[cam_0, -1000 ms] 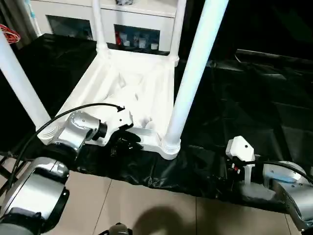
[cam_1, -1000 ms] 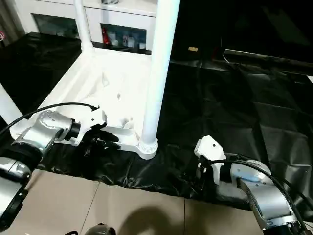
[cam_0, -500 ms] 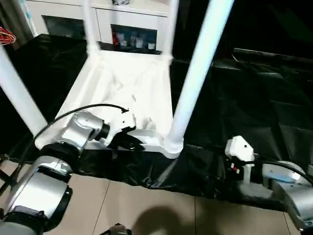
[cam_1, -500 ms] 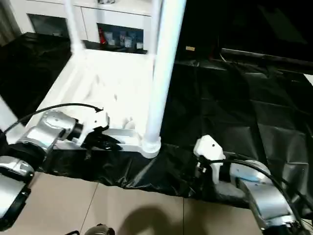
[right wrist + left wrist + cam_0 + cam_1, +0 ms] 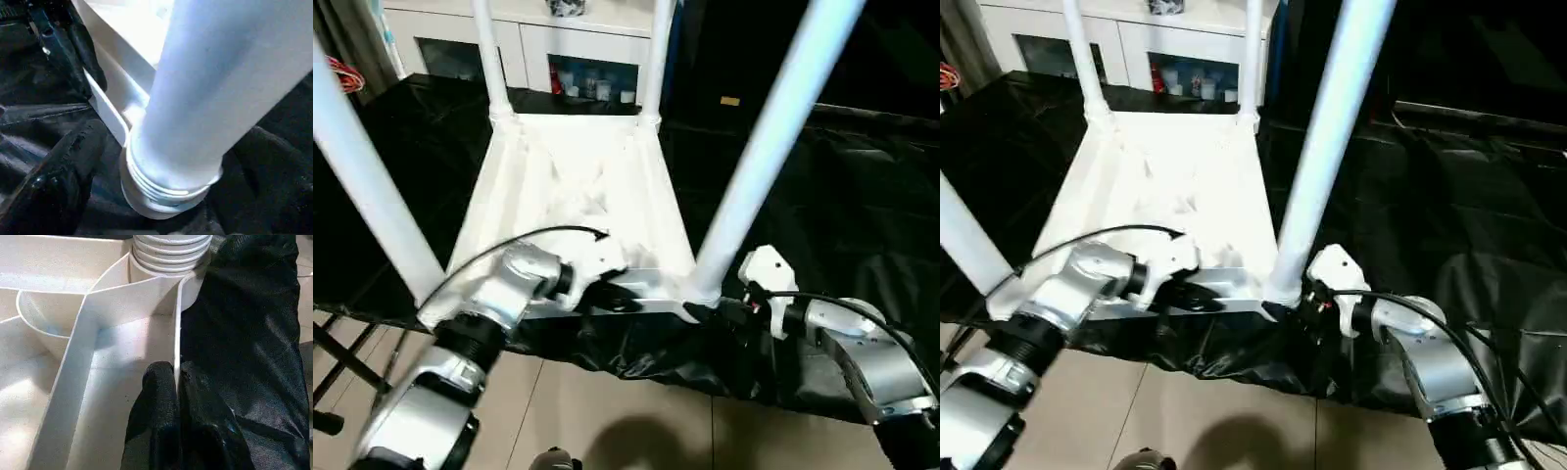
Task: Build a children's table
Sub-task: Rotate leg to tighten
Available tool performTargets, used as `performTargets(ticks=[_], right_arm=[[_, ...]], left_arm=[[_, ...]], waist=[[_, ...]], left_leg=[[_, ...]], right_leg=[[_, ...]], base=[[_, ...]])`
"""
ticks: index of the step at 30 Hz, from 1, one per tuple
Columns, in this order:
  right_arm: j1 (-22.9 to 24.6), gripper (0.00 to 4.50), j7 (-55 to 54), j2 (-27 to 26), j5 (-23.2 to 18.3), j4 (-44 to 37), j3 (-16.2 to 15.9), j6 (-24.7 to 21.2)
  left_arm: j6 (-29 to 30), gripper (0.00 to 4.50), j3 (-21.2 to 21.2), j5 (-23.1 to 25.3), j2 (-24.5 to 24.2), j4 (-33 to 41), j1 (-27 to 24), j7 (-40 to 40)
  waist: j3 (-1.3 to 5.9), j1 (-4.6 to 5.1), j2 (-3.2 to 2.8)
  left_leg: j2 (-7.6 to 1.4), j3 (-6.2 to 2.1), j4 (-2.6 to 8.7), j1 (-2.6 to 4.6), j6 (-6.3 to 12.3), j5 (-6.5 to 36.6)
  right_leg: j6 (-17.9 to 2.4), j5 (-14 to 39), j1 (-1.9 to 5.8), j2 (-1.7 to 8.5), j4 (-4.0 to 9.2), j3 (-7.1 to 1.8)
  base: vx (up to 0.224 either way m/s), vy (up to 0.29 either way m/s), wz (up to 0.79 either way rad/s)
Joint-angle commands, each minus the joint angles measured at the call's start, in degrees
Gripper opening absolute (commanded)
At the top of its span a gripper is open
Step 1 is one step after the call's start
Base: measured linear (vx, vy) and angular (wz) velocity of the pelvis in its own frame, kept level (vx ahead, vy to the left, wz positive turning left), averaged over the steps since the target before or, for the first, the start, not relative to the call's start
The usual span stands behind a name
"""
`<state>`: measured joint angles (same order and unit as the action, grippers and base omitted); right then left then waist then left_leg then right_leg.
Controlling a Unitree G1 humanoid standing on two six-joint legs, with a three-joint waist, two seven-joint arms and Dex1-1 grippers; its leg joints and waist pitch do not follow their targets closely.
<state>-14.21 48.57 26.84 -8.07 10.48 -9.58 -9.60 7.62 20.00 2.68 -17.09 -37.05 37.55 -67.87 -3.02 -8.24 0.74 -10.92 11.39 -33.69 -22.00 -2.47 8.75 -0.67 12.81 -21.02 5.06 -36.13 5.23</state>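
Now left gripper point(image 5: 177, 382) is clamped on near rim of upturned children's table point(image 5: 578, 176); right gripper point(image 5: 1298, 311), jaws apart, sits at near-right leg point(image 5: 764, 157) base.

A black plastic sheet point(image 5: 862, 176) covers a table top before a white cabinet point(image 5: 558, 39) with glass doors

Three of the four legs of the children's table point(image 5: 582, 186) run out past the picture's top edge. The right gripper point(image 5: 1298, 311) sits beside the nearest leg point(image 5: 1327, 137). Small things in the cabinet point(image 5: 578, 73) beyond the table are too small to tell.
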Motion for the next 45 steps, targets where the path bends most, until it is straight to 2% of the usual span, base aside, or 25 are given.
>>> performTargets(ticks=[1, 3, 4, 9, 11, 14, 16, 17, 18, 19, 23, 25, 27, 30, 32, 34, 35, 36, 37, 38, 39, 41, 42, 43, 45], right_arm=[[-1.8, 4.5, -0.24, -0.62, 1.21, 1.79, -0.63, 0.75], [-2.46, 4.5, -0.35, -1.09, 1.62, 3.04, -0.85, 1.25], [-3.03, 4.5, -0.51, -1.41, 1.94, 4.05, -1.03, 1.62], [-4.53, 4.5, -0.86, -2.39, 2.12, 6.58, -1.24, 2.57], [-5.35, 4.23, -0.84, -2.82, 2.11, 7.87, -1.2, 2.93], [-6.13, 4.03, -0.6, -3.28, 2.46, 9.48, -1.04, 3.58], [-6.86, 3.78, -0.51, -3.58, 2.71, 11.13, -0.97, 4.35], [-7.25, 3.78, -0.5, -3.68, 2.73, 11.98, -0.96, 4.75], [-7.49, 3.72, -0.51, -3.75, 2.74, 12.44, -0.98, 4.99], [-7.91, 3.49, -0.65, -3.95, 2.68, 13.03, -0.9, 5.23], [-8.58, 3.21, -0.79, -4.5, 2.47, 14.1, -0.69, 5.78], [-8.97, 2.98, -0.66, -4.82, 2.36, 14.9, -0.58, 6.02], [-9.1, 2.92, -0.62, -5.11, 2.24, 15.31, -0.52, 6.11], [-9.33, 2.78, -2.73, -7.19, 2.1, 17.23, 0.27, 6.9], [-9.32, 2.76, -3.31, -7.58, 2.09, 17.44, 0.48, 6.98], [-9.29, 2.75, -14.77, -13.07, 3.06, 19.14, 2.56, 4.71], [-9.29, 2.75, -14.77, -13.07, 3.06, 19.14, 2.56, 4.71], [-9.25, 2.74, -17.82, -14.72, 3.42, 19.58, 2.88, 4.16], [-9.25, 2.74, -17.82, -14.72, 3.42, 19.58, 2.88, 4.16], [-9.22, 2.74, -23.87, -19.21, 4.54, 20.36, 2.72, 3.11], [-9.41, 2.74, -25.79, -20.93, 5.34, 20.8, 2.15, 3.33], [-9.74, 2.74, -27.0, -22.8, 5.94, 21.21, 1.37, 3.94], [-10.01, 2.74, -27.26, -24.01, 6.14, 21.18, 0.94, 4.87], [-10.03, 3.29, -26.96, -24.26, 6.4, 20.92, 0.85, 5.5], [-9.5, 3.43, -25.48, -23.94, 5.13, 19.68, 1.79, 5.4]], left_arm=[[0.98, 0.02, -0.61, -1.51, 1.5, 2.22, -2.19, 1.24], [1.22, 0.02, -0.82, -1.59, 1.57, 2.91, -2.52, 1.38], [1.85, 0.02, -0.84, -1.56, 1.52, 3.36, -2.69, 1.42], [3.43, 0.02, 0.71, 0.07, 0.23, 4.85, -3.23, 1.13], [3.66, 0.0, 1.08, 0.38, -0.07, 5.05, -3.08, 0.91], [3.85, 0.0, 1.39, 0.69, -0.28, 5.54, -3.12, 0.83], [4.0, 0.0, 1.51, 0.86, -0.3, 5.72, -3.04, 0.8], [4.11, 0.0, 1.57, 0.9, -0.3, 5.8, -2.95, 0.85], [4.19, 0.0, 1.6, 0.87, -0.34, 5.88, -2.89, 0.83], [4.08, 0.0, 1.62, 0.9, -0.31, 5.59, -2.6, 0.83], [3.64, 0.0, 1.55, 0.89, -0.32, 4.89, -2.1, 0.67], [3.49, 0.0, 1.3, 0.78, -0.18, 4.48, -1.76, 0.76], [3.39, 0.0, 1.08, 0.7, -0.06, 4.17, -1.58, 0.92], [3.3, 0.0, -0.46, 1.47, 2.22, 1.68, -0.13, 6.94], [3.26, 0.0, -0.68, 1.69, 2.67, 1.25, 0.13, 8.2], [6.02, 0.0, -2.06, 2.12, 7.75, -1.18, 2.1, 16.5], [6.02, 0.0, -2.06, 2.12, 7.75, -1.18, 2.1, 16.5], [6.58, 0.0, -2.33, 2.14, 9.31, -1.86, 2.59, 18.46], [6.58, 0.0, -2.33, 2.14, 9.31, -1.86, 2.59, 18.46], [7.01, 0.0, -2.08, 2.45, 13.12, -3.7, 3.42, 21.7], [7.04, 0.0, -1.76, 2.79, 14.58, -4.56, 3.72, 22.77], [6.96, 0.0, -1.12, 3.49, 15.99, -5.57, 4.05, 23.95], [6.66, 0.0, -0.63, 4.11, 16.88, -6.39, 4.25, 24.66], [6.34, 0.0, -0.33, 4.51, 17.11, -6.69, 4.34, 24.74], [5.7, 0.0, -0.02, 4.77, 16.59, -6.26, 4.03, 23.87]], waist=[[3.5, 0.23, 1.12], [3.51, 0.39, 1.1], [3.51, 0.34, 1.44], [3.47, 0.35, 1.49], [3.34, 0.37, 1.55], [3.25, 0.41, 1.57], [3.23, 0.58, 1.47], [3.19, 0.6, 1.2], [3.19, 0.72, 1.47], [3.2, 0.81, 1.4], [3.17, 1.06, 1.38], [2.99, 1.44, 1.58], [2.91, 1.66, 1.51], [2.67, 1.86, 1.47], [2.71, 1.87, 1.6], [2.53, 2.05, 1.22], [2.62, 2.08, 1.24], [2.72, 2.13, 1.54], [2.71, 2.11, 1.48], [2.64, 2.11, 1.17], [2.55, 2.27, 1.08], [2.57, 2.39, 1.27], [2.51, 2.36, 1.06], [2.47, 2.41, 1.03], [2.52, 2.42, 0.96]], left_leg=[[-3.23, -1.73, 3.87, 1.32, 1.95, 13.13], [-3.13, -1.67, 3.84, 1.28, 2.03, 12.98], [-3.1, -1.56, 3.74, 1.23, 2.36, 12.05], [-3.09, -1.55, 3.76, 1.22, 2.78, 11.12], [-3.05, -1.51, 3.85, 1.17, 2.71, 11.3], [-3.12, -1.59, 4.01, 1.36, 1.91, 13.31], [-3.19, -1.72, 4.2, 1.27, 1.31, 13.92], [-3.21, -1.76, 4.26, 1.34, 1.06, 14.44], [-3.21, -1.74, 4.29, 1.39, 0.65, 15.33], [-3.22, -1.75, 4.31, 1.43, 0.55, 15.37], [-3.18, -1.72, 4.3, 1.41, 0.81, 15.26], [-3.2, -1.75, 4.4, 1.42, 0.74, 15.87], [-3.17, -1.77, 4.41, 1.41, 0.59, 16.43], [-3.2, -1.77, 4.5, 1.51, 0.43, 17.08], [-3.15, -1.81, 4.48, 1.52, 0.23, 17.24], [-3.27, -1.81, 4.66, 1.67, -0.27, 17.68], [-3.28, -1.83, 4.67, 1.81, -0.58, 17.93], [-3.12, -2.01, 4.71, 1.4, -0.79, 17.49], [-3.13, -1.91, 4.66, 1.41, -0.32, 16.45], [-3.08, -1.84, 4.62, 1.52, -0.21, 16.36], [-2.99, -1.84, 4.71, 1.43, -0.2, 16.15], [-2.87, -1.8, 4.7, 1.41, 0.06, 15.98], [-2.86, -1.84, 4.74, 1.5, 0.45, 16.28], [-2.86, -1.84, 4.8, 1.46, 0.77, 16.49], [-2.96, -1.87, 4.9, 1.53, 0.92, 17.02]], right_leg=[[-9.86, 11.96, 1.57, 4.94, 5.06, -3.32], [-9.84, 12.13, 1.49, 4.89, 5.13, -3.3], [-9.78, 11.27, 1.43, 4.89, 5.04, -3.38], [-10.03, 10.02, 1.41, 4.86, 4.8, -3.35], [-9.91, 9.84, 1.4, 4.78, 4.91, -3.38], [-9.59, 12.7, 1.31, 4.95, 5.22, -3.38], [-9.4, 13.35, 1.33, 4.91, 5.26, -3.33], [-9.42, 13.48, 1.28, 4.87, 5.31, -3.35], [-9.57, 13.27, 1.31, 4.91, 5.36, -3.41], [-9.73, 12.66, 1.25, 4.9, 5.31, -3.45], [-10.32, 11.41, 1.28, 4.82, 5.23, -3.44], [-10.57, 12.07, 1.23, 4.79, 5.31, -3.41], [-10.58, 12.95, 1.22, 4.83, 5.43, -3.45], [-10.58, 13.53, 0.98, 4.8, 5.57, -3.52], [-10.51, 14.4, 1.08, 4.86, 5.64, -3.49], [-10.53, 14.65, 0.72, 4.76, 5.7, -3.61], [-10.76, 14.57, 0.62, 4.74, 5.68, -3.6], [-10.39, 14.93, 1.23, 4.95, 5.65, -3.42], [-10.21, 13.55, 1.05, 4.89, 5.65, -3.53], [-10.24, 13.11, 0.9, 4.83, 5.7, -3.6], [-10.3, 12.53, 0.87, 4.77, 5.72, -3.64], [-9.94, 12.57, 1.0, 4.72, 5.85, -3.55], [-9.66, 13.19, 1.01, 4.81, 6.01, -3.51], [-9.3, 13.74, 1.04, 4.8, 6.2, -3.51], [-8.84, 14.42, 1.02, 4.8, 6.34, -3.52]], base=[[0.0, 0.0, 0.0], [0.0, 0.0, 0.0], [0.0, 0.0, 0.0], [0.0, 0.0, 0.0], [0.0, 0.0, 0.0], [0.0, 0.0, 0.0], [0.0, 0.0, 0.0], [0.0, 0.0, 0.0], [0.0, 0.0, 0.0], [0.0, 0.0, 0.0], [0.0, 0.0, 0.0], [0.0, 0.0, 0.0], [0.0, 0.0, 0.0], [0.0, 0.0, 0.0], [0.0, 0.0, 0.0], [0.0, 0.0, 0.0], [0.0, 0.0, 0.0], [0.0, 0.0, 0.0], [0.0, 0.0, 0.0], [0.0, 0.0, 0.0], [0.0, 0.0, 0.0], [0.0, 0.0, 0.0], [0.0, 0.0, 0.0], [0.0, 0.0, 0.0], [0.0, 0.0, 0.0]])
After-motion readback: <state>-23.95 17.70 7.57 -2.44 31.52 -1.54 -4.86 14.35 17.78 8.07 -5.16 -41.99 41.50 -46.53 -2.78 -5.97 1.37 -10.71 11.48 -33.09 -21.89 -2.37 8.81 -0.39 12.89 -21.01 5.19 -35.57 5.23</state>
